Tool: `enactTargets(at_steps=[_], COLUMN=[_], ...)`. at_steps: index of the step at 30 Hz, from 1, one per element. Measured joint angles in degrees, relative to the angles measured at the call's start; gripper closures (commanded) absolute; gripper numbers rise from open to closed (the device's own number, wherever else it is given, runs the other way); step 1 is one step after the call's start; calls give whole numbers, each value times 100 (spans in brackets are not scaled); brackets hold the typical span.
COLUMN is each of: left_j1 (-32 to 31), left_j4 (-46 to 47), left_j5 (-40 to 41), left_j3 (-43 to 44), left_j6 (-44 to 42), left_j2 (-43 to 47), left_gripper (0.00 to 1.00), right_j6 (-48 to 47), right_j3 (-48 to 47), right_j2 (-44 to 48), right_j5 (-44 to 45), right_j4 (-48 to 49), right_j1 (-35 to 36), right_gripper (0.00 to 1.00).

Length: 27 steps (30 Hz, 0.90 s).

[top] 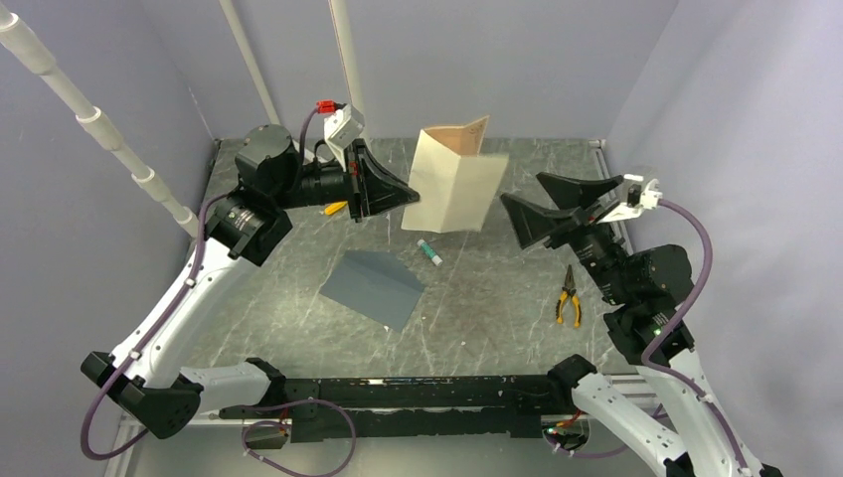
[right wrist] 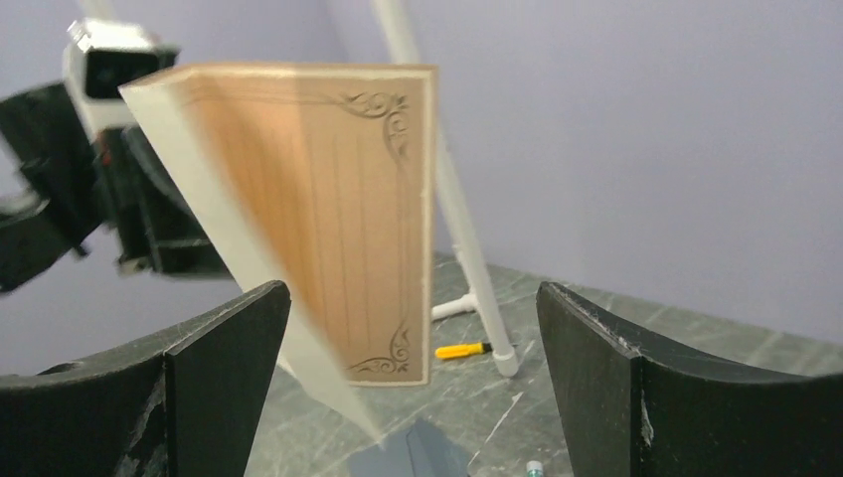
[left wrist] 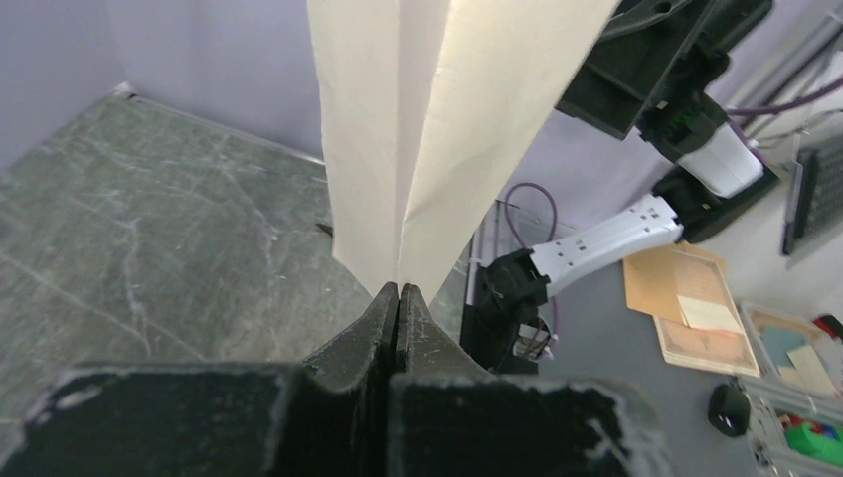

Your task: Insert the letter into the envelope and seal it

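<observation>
The letter is a folded tan sheet with a dark ornate border, held upright in the air above the table. My left gripper is shut on its left edge; in the left wrist view the cream back of the letter rises from the closed gripper. My right gripper is open, just right of the letter and apart from it; the right wrist view shows the letter between and beyond the open fingers. The slate-grey envelope lies flat on the table below, its tip showing in the right wrist view.
A glue stick lies beside the envelope. Orange-handled pliers lie at the right. A yellow screwdriver lies behind the left gripper, also in the right wrist view, next to a white pole. Grey walls enclose the table.
</observation>
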<state>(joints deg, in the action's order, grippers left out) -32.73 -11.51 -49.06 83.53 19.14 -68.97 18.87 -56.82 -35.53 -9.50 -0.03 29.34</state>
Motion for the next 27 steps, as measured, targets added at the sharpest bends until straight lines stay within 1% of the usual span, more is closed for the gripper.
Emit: enactTargets(at_steps=[3, 5, 7, 9, 11, 14, 16, 17, 18, 19, 21, 22, 24, 27], left_j1=[-4, -4, -4, -4, -4, -4, -4, -4, -4, -4, -4, -4, -9, -9], left_j4=[-39, -37, -37, -37, -55, -271, -638, -776, -938, -1145, -1534, -1740, -2081, -2625], left_j5=[350, 455, 520, 498, 409, 133, -28, -68, -90, -129, -221, -264, -332, -463], left_j3=[0, 0, 0, 0, 0, 22, 96, 111, 116, 116, 114, 116, 120, 170], left_j6=[-2, -7, -24, -61, -133, -382, -708, -844, -997, -1217, -1620, -1838, -2179, -2682], left_j2=[37, 66, 94, 103, 96, 81, 57, 50, 50, 50, 39, 17, -33, -201], left_gripper=[98, 98, 98, 98, 98, 97, 98, 98, 98, 98, 98, 98, 98, 98], right_j6=[205, 306, 367, 358, 291, 74, -136, -258, -358, -479, -721, -820, -1123, -1628], right_j3=[31, 37, 37, 37, 22, -205, -579, -848, -1045, -1261, -1655, -1818, -2245, -2802], right_j2=[70, 87, 55, -13, -136, -455, -745, -914, -1034, -1163, -1373, -1453, -1679, -2048], right_j5=[612, 752, 682, 398, -125, -1014, -1567, -1799, -1921, -2028, -2199, -2264, -2420, -2802], right_j4=[9, 28, 96, 208, 319, 258, 11, -219, -378, -562, -962, -1132, -1547, -2063], right_j1=[-7, -4, -7, -7, -4, -4, -4, -2, 0, 0, 0, 0, 0, 0], right_gripper=[1, 1, 1, 2, 6, 18, 28, 30, 29, 24, 10, 4, 1, 0])
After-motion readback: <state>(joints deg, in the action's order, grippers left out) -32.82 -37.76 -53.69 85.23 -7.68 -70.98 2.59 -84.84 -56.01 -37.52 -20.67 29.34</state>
